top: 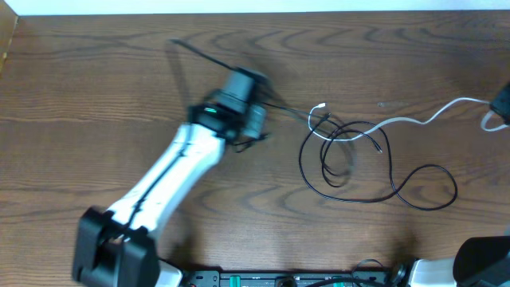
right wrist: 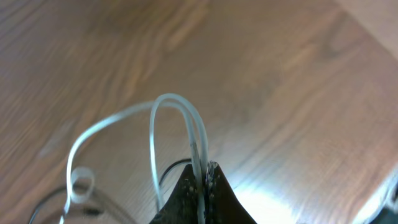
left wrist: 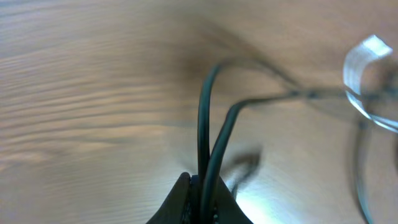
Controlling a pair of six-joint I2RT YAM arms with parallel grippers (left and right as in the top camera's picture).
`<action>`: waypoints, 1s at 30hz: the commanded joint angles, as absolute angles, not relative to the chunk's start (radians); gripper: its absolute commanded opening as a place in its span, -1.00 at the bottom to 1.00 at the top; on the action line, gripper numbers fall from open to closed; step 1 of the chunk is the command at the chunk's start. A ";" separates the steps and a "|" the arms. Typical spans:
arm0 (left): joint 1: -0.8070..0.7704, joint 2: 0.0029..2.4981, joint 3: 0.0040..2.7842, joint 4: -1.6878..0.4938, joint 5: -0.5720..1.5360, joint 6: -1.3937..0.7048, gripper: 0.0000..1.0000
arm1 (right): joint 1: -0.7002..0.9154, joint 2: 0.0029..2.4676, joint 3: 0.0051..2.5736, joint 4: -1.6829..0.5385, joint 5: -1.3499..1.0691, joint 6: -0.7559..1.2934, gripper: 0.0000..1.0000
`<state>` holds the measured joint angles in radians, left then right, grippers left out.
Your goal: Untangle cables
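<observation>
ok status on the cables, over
Left gripper shut on black cable. Right gripper shut on white cable. Tangle lies between them, not yet undone.

The cables (top: 351, 155) lie looped on the bench (top: 96, 96), right of the left claw (left wrist: 200, 185) and left of the right claw (right wrist: 205, 171).

a robotics lab bench, it seems: a wood-grain table (top: 96, 96) with a white robot arm (top: 171, 171) and a second arm (top: 482, 259) mounted along one edge, loose cables (top: 328, 131) on top
</observation>
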<state>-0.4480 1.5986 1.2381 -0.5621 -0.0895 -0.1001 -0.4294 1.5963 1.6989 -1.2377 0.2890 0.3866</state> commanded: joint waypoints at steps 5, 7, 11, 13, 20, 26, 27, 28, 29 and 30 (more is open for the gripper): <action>-0.292 1.553 1.247 -0.581 -0.111 -0.422 -0.85 | -0.555 1.591 1.699 -1.231 0.398 0.568 -0.98; -0.303 1.555 1.247 -0.576 -0.017 -0.432 -0.85 | -0.550 1.591 1.699 -1.179 0.209 0.484 -0.98; -0.337 1.555 1.247 -0.610 0.044 -0.431 -0.86 | -0.499 1.591 1.699 -1.060 -0.137 0.234 -0.98; -0.350 1.556 1.247 -0.645 0.044 -0.427 -0.85 | -0.444 1.592 1.698 -1.047 -0.187 0.131 -0.98; -0.355 1.579 1.247 -0.763 0.041 -0.420 -0.85 | -0.152 1.730 1.698 -1.139 -0.308 -0.131 -0.98; -0.355 1.579 1.247 -0.763 0.041 -0.420 -0.85 | 0.046 2.009 1.697 -1.213 -0.306 -0.137 -0.94; -0.355 1.579 1.247 -0.763 0.041 -0.420 -0.85 | 0.070 2.036 1.698 -1.221 -0.305 -0.137 -0.94; -0.355 1.579 1.247 -0.763 0.041 -0.420 -0.87 | 0.094 2.063 1.697 -1.224 -0.305 -0.137 -0.94; -0.355 1.579 1.247 -0.763 0.041 -0.420 -0.85 | 0.109 2.078 1.697 -1.223 -0.297 -0.137 -0.93; -0.355 1.579 1.247 -0.763 0.041 -0.420 -0.85 | 0.126 2.097 1.697 -1.222 -0.286 -0.137 -0.93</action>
